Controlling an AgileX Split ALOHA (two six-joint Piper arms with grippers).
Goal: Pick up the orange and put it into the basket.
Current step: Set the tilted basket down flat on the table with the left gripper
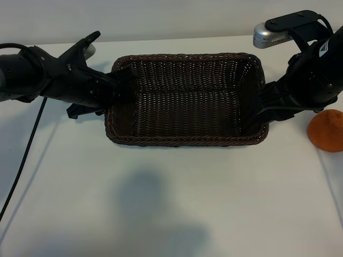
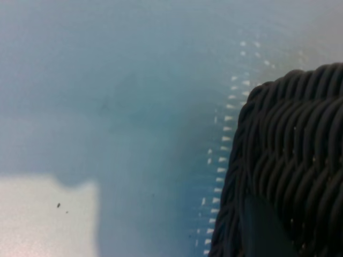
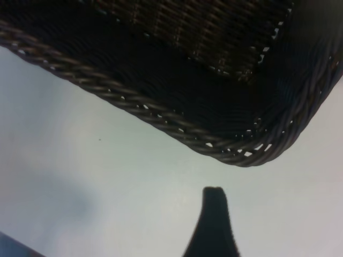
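Exterior view: we see the left gripper (image 1: 122, 85) pinching the basket (image 1: 187, 140) rim's left end to steady it; the right gripper (image 1: 266, 110), spread, waits beside the right end, near the orange (image 1: 327, 131) on the table.

White tabletop (image 1: 161, 203), evenly lit; soft shadow patches on it; pale wall (image 1: 161, 16) behind.

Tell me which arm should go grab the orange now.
Probably the right arm. The orange sits on the table just beside the right gripper, outside the basket. The left gripper is at the basket's far end.
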